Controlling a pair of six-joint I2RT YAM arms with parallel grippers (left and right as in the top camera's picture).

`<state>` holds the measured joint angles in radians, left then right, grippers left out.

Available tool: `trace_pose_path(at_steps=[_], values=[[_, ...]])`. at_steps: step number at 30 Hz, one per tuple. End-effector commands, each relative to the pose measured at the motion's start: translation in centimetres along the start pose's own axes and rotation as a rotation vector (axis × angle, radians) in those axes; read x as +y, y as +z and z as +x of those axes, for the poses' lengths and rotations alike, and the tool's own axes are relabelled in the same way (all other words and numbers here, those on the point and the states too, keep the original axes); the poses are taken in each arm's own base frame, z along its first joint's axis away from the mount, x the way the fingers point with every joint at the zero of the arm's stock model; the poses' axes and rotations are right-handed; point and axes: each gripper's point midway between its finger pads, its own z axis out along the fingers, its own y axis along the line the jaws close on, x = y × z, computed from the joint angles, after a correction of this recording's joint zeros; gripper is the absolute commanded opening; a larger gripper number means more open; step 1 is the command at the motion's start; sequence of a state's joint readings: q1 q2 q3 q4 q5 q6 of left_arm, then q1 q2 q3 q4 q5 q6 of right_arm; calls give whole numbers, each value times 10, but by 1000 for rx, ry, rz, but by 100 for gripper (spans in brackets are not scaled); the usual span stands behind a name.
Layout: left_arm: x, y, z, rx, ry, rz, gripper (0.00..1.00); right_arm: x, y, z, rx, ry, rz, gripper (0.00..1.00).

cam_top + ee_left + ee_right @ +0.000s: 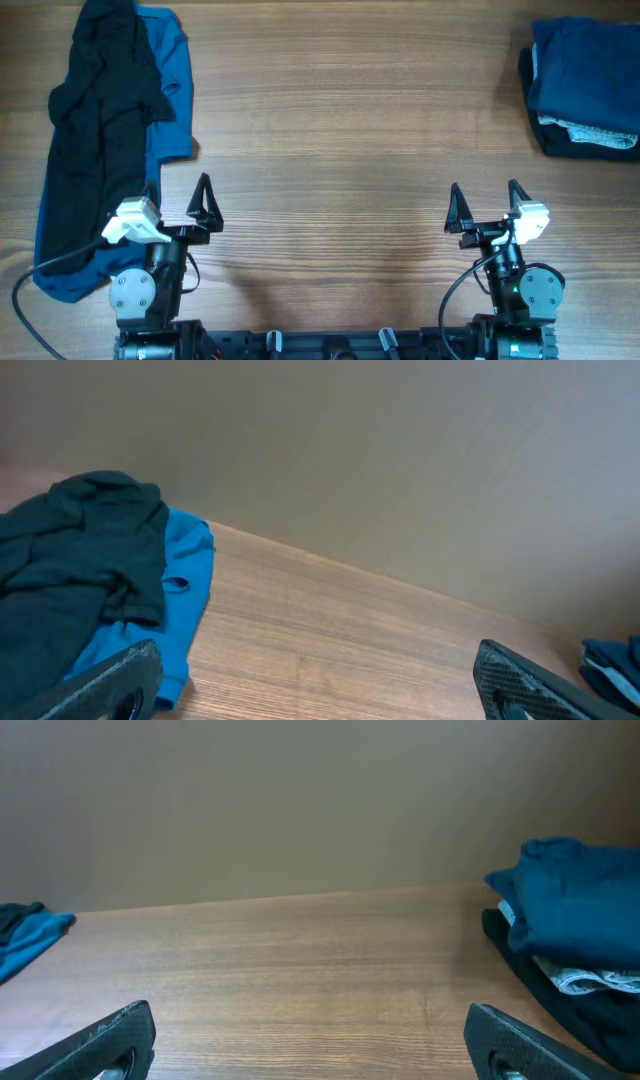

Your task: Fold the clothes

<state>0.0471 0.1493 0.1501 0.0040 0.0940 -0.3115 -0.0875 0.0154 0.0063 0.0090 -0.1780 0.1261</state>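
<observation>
Two heaps of clothes (110,150) lie at opposite ends of the table (340,120). At far left a black garment (95,130) sprawls unfolded over a blue garment (172,80), and at far right sits a folded stack (585,90) with blue on top and pale denim and black beneath. Left gripper (178,205) and right gripper (485,205) hover near the front edge, jaws spread wide and holding nothing, the left just beside the black garment.

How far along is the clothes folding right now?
Done: a folded stack sits at the far right. In hand: nothing; the left gripper and right gripper are open and empty. Left: the black garment and blue garment lie crumpled at the far left.
</observation>
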Motion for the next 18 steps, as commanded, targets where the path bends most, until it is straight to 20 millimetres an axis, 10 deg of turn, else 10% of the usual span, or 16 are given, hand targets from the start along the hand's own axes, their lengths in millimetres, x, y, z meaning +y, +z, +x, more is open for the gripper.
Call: trace_pose_path(at_steps=[1,18], values=[[3,-4,2,-45,24,3,100,-1,-1,-3,-17,-22,11,100],[24,-4,51,61,15,-53,100,-1,-1,-3,-16,-22,11,100]])
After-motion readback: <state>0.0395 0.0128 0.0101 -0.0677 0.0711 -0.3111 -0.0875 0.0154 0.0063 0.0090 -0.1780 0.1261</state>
